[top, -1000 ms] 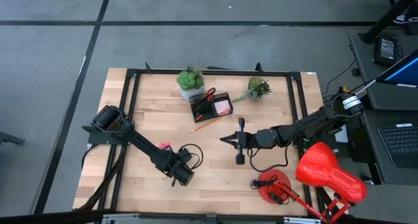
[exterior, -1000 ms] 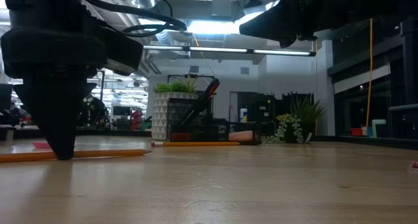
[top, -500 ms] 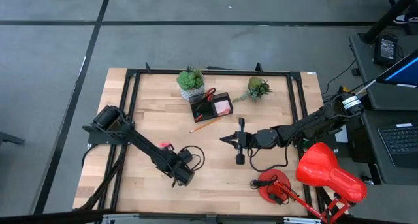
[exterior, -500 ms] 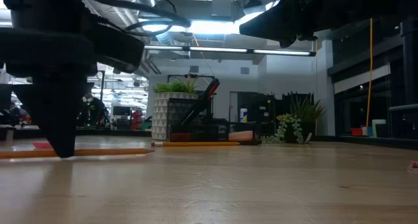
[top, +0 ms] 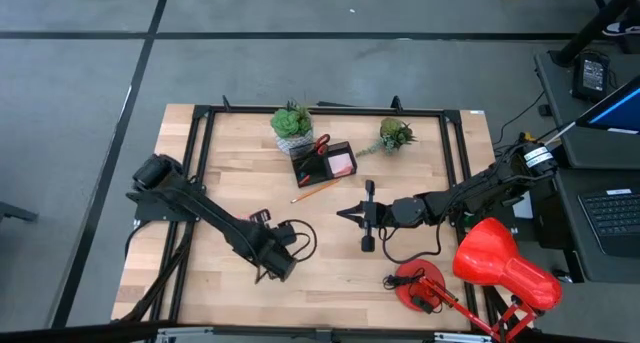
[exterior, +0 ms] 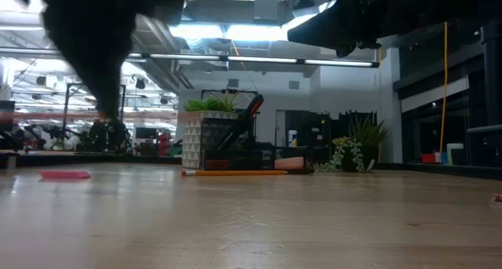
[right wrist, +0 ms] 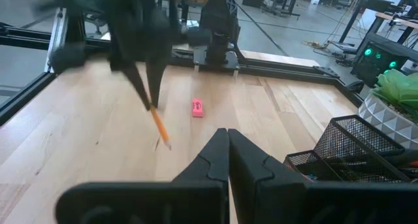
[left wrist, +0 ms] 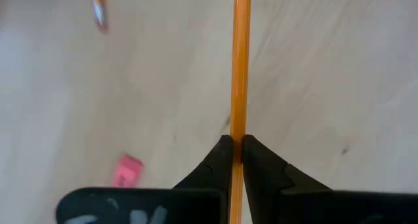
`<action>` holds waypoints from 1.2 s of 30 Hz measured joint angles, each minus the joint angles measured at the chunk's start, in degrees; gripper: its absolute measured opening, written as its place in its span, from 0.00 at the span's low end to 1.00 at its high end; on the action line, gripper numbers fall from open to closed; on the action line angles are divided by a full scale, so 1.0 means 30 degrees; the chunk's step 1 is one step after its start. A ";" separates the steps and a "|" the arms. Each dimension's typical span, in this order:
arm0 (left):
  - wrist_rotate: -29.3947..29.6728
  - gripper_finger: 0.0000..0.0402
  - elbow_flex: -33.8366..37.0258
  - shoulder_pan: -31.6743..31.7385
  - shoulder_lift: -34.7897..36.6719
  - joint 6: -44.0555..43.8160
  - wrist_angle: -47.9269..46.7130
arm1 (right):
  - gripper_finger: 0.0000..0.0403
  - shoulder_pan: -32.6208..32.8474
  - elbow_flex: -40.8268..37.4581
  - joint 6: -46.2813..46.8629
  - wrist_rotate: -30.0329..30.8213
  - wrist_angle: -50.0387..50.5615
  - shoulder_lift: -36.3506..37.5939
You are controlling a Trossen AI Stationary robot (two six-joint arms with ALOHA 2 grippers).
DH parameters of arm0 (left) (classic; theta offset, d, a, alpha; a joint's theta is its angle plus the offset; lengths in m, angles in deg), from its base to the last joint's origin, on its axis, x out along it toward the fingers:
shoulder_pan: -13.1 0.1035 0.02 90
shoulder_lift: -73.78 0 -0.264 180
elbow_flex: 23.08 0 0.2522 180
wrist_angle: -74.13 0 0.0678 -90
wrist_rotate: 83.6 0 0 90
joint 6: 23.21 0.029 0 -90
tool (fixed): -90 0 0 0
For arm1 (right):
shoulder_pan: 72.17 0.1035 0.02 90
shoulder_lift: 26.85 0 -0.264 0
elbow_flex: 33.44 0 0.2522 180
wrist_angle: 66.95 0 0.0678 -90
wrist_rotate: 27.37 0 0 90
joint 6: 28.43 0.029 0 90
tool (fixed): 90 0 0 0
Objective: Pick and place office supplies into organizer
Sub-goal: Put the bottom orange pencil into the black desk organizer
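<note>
Our left gripper [left wrist: 236, 149] pinched a light, stiff orange pencil [left wrist: 240, 67] mid-shaft; it could pivot. Our right gripper [right wrist: 228, 140] hung closed, empty.

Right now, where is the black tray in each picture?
High view: the tray is at the upper middle of the table, between two plants.
Low view: far back, near the centre.
Left wrist view: not in it.
Right wrist view: its mesh walls show below the white pot.
Shared landmark: the plant in the white pot beside it.
</note>
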 joint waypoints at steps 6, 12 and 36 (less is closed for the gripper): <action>0.3294 0.04 -0.0003 0.0007 0.2904 0.2029 0.0059 | 0.01 0.0002 0.0000 -0.0017 0.0000 0.0000 0.0000; 0.7034 0.04 -0.0003 0.0267 0.5676 0.5661 0.1675 | 0.01 0.0000 0.0000 -0.0036 0.0000 0.0000 0.0000; 0.3499 0.04 1.0624 0.7319 1.1849 1.8837 2.2110 | 0.01 0.0000 0.0000 -0.0203 0.0007 0.0058 0.0000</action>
